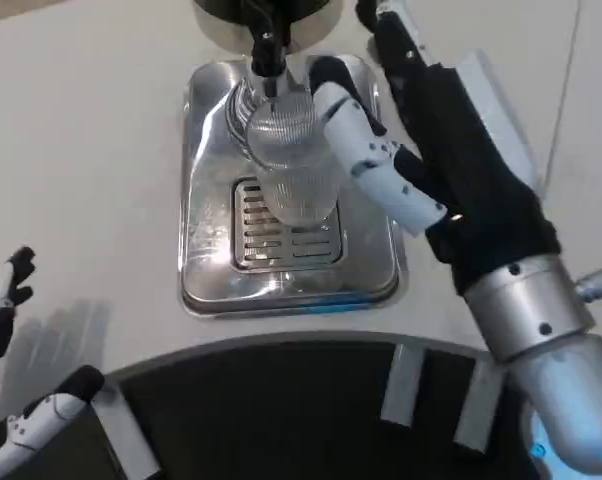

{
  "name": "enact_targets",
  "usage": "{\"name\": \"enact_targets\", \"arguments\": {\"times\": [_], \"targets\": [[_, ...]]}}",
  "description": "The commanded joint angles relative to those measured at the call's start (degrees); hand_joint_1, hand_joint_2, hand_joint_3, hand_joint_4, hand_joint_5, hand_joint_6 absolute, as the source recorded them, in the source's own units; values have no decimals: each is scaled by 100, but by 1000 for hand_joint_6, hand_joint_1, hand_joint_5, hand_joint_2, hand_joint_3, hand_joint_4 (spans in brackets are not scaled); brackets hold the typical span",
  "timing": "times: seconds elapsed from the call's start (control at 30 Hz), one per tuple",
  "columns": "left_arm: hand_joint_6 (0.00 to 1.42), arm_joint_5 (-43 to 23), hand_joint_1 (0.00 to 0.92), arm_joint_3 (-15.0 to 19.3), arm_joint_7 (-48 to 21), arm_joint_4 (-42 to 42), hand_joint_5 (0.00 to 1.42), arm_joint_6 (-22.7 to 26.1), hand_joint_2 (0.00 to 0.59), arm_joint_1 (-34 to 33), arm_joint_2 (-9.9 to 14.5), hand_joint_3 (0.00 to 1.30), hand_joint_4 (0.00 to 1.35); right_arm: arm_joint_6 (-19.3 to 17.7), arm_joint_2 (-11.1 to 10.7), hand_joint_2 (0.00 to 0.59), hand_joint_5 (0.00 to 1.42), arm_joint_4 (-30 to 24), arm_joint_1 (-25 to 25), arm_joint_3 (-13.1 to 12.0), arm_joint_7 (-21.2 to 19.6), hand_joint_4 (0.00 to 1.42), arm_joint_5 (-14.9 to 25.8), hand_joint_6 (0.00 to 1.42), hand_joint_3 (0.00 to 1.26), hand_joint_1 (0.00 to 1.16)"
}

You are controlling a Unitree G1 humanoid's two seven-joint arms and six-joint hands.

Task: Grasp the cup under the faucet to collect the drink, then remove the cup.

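Note:
A clear ribbed plastic cup (293,160) stands upright on the shiny steel drip tray (206,270), right below the black faucet spout (266,52). My right hand (431,150) reaches in from the right and does not hold the cup yet, its white-and-black fingers (366,150) open beside the cup's right side. I cannot tell whether there is liquid in the cup. My left hand (21,400) hangs at the lower left edge of the picture, away from the tray, with its fingers apart and nothing in it.
The drip tray has a slotted grate (271,235) under the cup. The dispenser's round base (266,20) stands at the top behind the faucet. A dark curved panel (281,410) runs along the near edge. White tabletop lies to the tray's left.

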Motion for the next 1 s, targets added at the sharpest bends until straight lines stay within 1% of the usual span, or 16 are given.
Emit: {"name": "enact_targets", "arguments": {"times": [0.03, 0.07, 0.1, 0.2, 0.33, 0.5, 0.67, 0.77, 0.87, 1.0], "targets": [[148, -35, 84, 84, 18, 57, 118, -104, 145, 114, -92, 0, 0, -21, 138, 586, 0, 315, -367, 52, -87, 0, 417, 0, 0, 194], [149, -35, 83, 90, 18, 55, 118, -107, 145, 119, -102, 0, 0, -24, 128, 586, 0, 389, -469, 51, -87, 0, 495, 0, 0, 161], [149, -35, 82, 95, 14, 52, 120, -103, 145, 122, -112, 0, 0, -20, 128, 586, 0, 465, -580, 40, -87, 0, 577, 0, 0, 153], [150, -25, 81, 109, 16, 53, 124, -80, 146, 131, -142, 0, 0, -31, 101, 586, 0, 702, -974, 32, -74, 0, 741, 0, 0, 148], [162, -48, 78, 135, 14, 92, 129, -72, 142, 159, -178, 0, 0, -15, 61, 586, 0, 819, -1231, 103, -64, 0, 854, 0, 0, 147], [164, -87, 76, 181, 0, 122, 136, -56, 140, 164, -190, 0, 0, -23, 24, 586, 0, 865, -1195, 198, -91, 0, 924, 0, 0, 145], [166, -84, 73, 213, -20, 158, 140, -44, 139, 134, -191, 0, 0, 30, 102, 586, 0, 953, -1086, 269, -160, 0, 1115, 0, 0, 145], [159, -68, 61, 205, -26, 180, 126, -25, 137, 107, -170, 0, 0, 29, 113, 586, 0, 965, -1063, 329, -191, 0, 1180, 0, 0, 145], [107, -81, 23, 142, -191, 171, 73, 113, 117, 79, -103, 0, 0, 10, 89, 586, 0, 956, -1071, 388, -206, 0, 1185, 0, 0, 146], [12, -19, 0, 53, -422, 156, 1, 216, 82, 16, -17, 0, 0, 133, 58, 586, 0, 941, -1123, 424, -190, 0, 1164, 0, 0, 146]]}}
